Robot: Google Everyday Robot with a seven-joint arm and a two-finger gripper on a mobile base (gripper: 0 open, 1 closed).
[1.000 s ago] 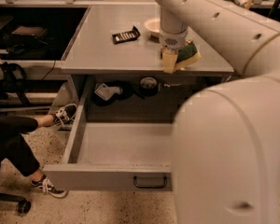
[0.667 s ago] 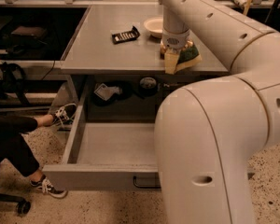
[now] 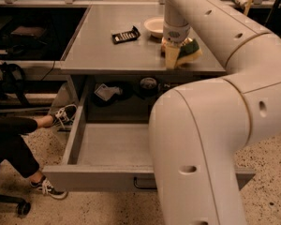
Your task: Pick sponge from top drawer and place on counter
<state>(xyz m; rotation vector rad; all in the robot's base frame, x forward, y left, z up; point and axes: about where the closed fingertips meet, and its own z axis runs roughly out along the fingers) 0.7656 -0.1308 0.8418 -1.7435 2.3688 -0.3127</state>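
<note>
The sponge (image 3: 191,51), dark green over yellow foam, is at the front right of the grey counter (image 3: 107,50), on or just above its surface. My gripper (image 3: 177,55) reaches down from above and is shut on the sponge, with one pale finger (image 3: 171,57) on its left side. The top drawer (image 3: 107,146) is pulled wide open below the counter; the part of its floor that shows is bare. Its front panel carries a small black handle (image 3: 144,183). My arm hides the drawer's right part.
A white bowl (image 3: 154,26) and a black flat object (image 3: 125,34) lie on the counter behind the gripper. A crumpled bag (image 3: 106,92) and a dark round item (image 3: 148,84) sit on the shelf under the counter. A person's legs and sneakers (image 3: 62,116) are left of the drawer.
The gripper stays over the counter's front right with the sponge, shifted slightly. The near part of my arm has swung left across the view and covers more of the drawer.
</note>
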